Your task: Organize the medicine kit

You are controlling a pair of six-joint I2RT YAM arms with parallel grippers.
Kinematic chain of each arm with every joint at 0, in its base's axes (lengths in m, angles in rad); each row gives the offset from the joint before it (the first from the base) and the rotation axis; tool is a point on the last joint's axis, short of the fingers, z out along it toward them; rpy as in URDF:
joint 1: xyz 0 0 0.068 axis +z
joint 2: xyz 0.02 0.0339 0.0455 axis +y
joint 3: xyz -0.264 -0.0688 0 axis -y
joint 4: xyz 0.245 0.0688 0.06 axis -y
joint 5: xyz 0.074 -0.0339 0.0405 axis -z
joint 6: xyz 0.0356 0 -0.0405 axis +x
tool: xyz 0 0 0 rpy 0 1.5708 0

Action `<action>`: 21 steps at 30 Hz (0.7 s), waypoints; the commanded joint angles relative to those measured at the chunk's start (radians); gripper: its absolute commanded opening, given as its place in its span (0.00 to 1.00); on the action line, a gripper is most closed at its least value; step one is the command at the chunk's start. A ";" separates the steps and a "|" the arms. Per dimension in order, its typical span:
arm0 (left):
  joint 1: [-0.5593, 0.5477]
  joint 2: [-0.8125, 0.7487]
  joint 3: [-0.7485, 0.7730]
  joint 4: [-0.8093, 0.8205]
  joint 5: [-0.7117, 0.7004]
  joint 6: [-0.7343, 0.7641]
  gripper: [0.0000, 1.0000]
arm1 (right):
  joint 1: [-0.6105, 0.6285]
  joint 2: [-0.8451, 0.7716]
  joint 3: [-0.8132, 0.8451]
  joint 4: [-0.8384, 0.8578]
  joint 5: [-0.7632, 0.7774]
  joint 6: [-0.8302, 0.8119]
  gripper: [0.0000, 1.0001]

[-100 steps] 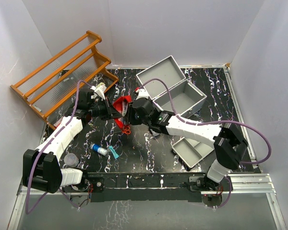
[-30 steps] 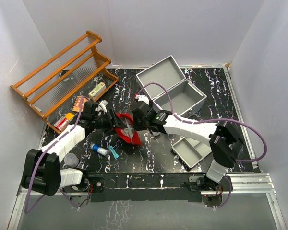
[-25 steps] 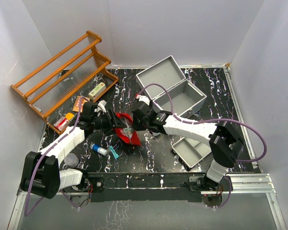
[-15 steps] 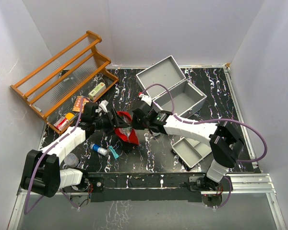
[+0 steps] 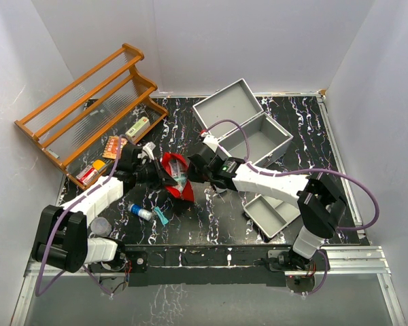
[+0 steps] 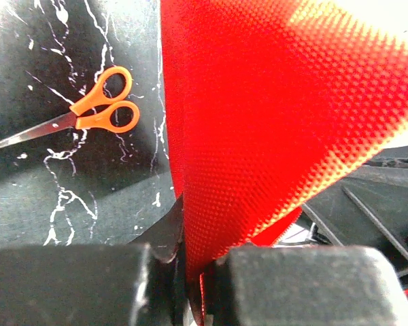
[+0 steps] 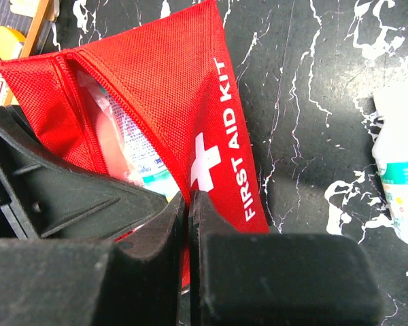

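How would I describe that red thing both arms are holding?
Find the big grey metal case at the back of the black table. Just left of it, between the two arms, is a red fabric pouch. Only it reads FIRST AID KIT beside a white cross.

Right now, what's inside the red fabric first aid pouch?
Through the open mouth of the red fabric first aid pouch, clear plastic packets with blue print show. Anything deeper is hidden by the fabric and the left hand.
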 commanded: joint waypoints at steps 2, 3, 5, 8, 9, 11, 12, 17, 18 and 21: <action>-0.003 0.005 0.088 -0.067 -0.054 0.096 0.00 | 0.004 -0.044 0.026 0.058 0.022 -0.064 0.12; -0.003 0.007 0.100 -0.078 -0.057 0.106 0.00 | 0.004 -0.049 0.026 0.057 0.018 -0.075 0.19; -0.004 0.011 0.126 -0.105 -0.058 0.123 0.00 | 0.004 -0.070 0.023 0.061 0.014 -0.093 0.33; -0.003 0.024 0.186 -0.176 -0.086 0.150 0.00 | 0.004 -0.102 0.035 0.064 0.007 -0.164 0.47; -0.003 0.028 0.206 -0.206 -0.102 0.157 0.00 | 0.003 -0.114 0.040 0.060 0.000 -0.184 0.50; -0.003 0.039 0.252 -0.273 -0.137 0.173 0.00 | 0.002 -0.137 0.041 0.062 -0.024 -0.239 0.54; -0.002 0.044 0.279 -0.304 -0.166 0.177 0.00 | 0.003 -0.148 0.036 0.064 -0.040 -0.264 0.54; 0.010 0.071 0.420 -0.431 -0.351 0.198 0.00 | 0.002 -0.186 -0.026 0.125 -0.189 -0.344 0.56; 0.019 0.076 0.444 -0.450 -0.383 0.203 0.00 | 0.003 -0.188 -0.038 0.132 -0.215 -0.345 0.56; 0.062 0.084 0.509 -0.490 -0.435 0.218 0.00 | 0.013 -0.171 -0.067 0.149 -0.265 -0.342 0.56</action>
